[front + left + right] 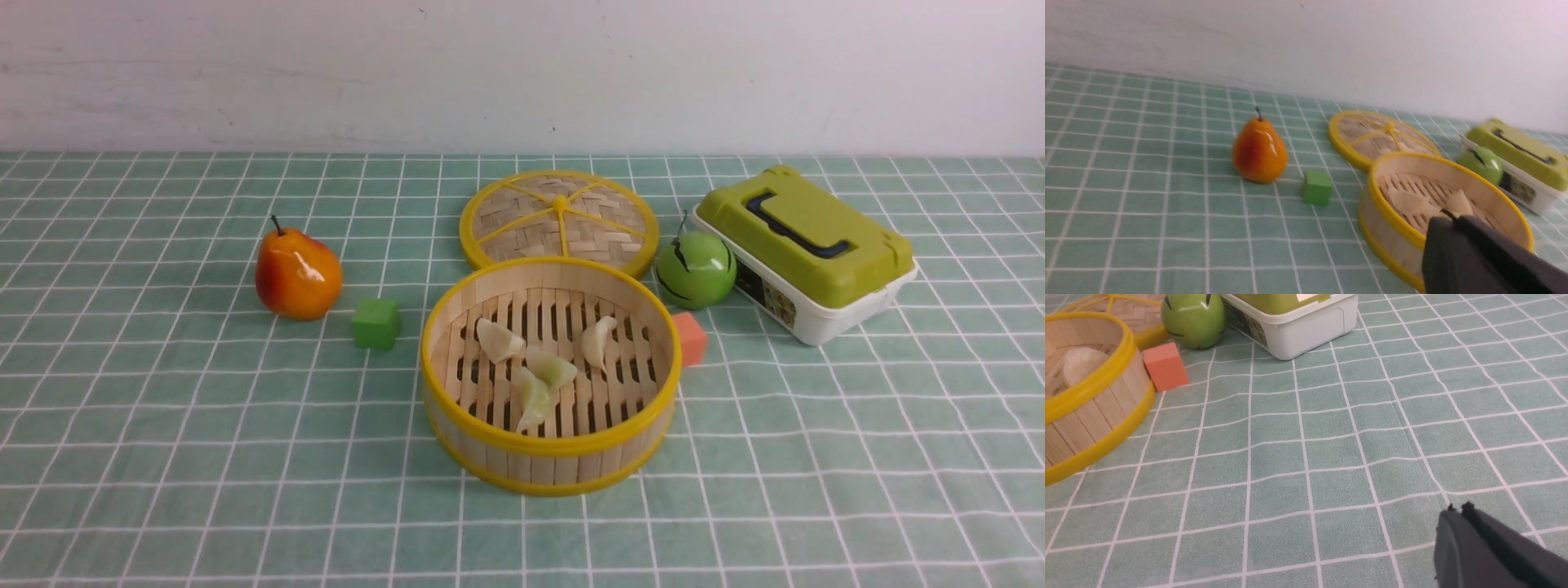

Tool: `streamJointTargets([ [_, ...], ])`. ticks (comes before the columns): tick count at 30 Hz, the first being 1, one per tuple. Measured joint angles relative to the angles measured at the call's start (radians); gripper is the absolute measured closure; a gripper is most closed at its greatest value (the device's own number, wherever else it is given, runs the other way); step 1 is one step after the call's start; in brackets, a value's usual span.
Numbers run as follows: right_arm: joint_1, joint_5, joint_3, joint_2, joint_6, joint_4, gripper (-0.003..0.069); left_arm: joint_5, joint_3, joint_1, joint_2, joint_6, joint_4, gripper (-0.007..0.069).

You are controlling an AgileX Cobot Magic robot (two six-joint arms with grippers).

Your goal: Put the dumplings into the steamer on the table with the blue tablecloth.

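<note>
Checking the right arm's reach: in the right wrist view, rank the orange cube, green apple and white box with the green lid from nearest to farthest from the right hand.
From the right hand:
1. Orange cube, beside the steamer wall.
2. and 3. Green apple and white box, side by side behind the cube; too close to call.

Steamer [1094,404] with four dumplings [1081,363] inside; orange cube [1165,366] just beside its wall, green apple [1194,319] and white box [1298,330] beyond; right gripper [1457,508] closed.
</note>
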Motion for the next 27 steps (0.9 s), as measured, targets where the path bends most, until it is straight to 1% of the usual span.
streamJointTargets([
  [2,0.0,0.0,0.0,0.0,0.0,0.0,0.067,-0.064,0.069,0.085,-0.042,0.0,-0.021,0.0638],
  [4,0.0,0.0,0.0,0.0,0.0,0.0,0.0666,-0.097,0.144,0.149,-0.086,0.0,-0.03,0.0638],
  [5,0.0,0.0,0.0,0.0,0.0,0.0,0.0666,-0.101,0.178,0.172,-0.102,0.0,-0.031,0.0638],
  [8,0.0,0.0,0.0,0.0,0.0,0.0,0.0664,-0.097,0.25,0.194,-0.111,0.001,-0.03,0.0638],
  [10,0.0,0.0,0.0,0.0,0.0,0.0,0.0662,-0.053,0.292,0.197,-0.112,0.003,-0.024,0.0638],
  [13,0.0,0.0,0.0,0.0,0.0,0.0,0.066,0.015,0.299,0.18,-0.112,0.008,-0.004,0.0638],
  [16,0.0,0.0,0.0,0.0,0.0,0.0,0.0658,0.066,0.301,0.129,-0.112,0.023,0.009,0.0638],
  [20,0.0,0.0,0.0,0.0,0.0,0.0,0.0654,0.077,0.301,0.1,-0.112,0.029,0.012,0.0638],
  [27,0.0,0.0,0.0,0.0,0.0,0.0,0.0645,0.081,0.301,0.109,-0.112,0.097,0.012,0.0638],
])
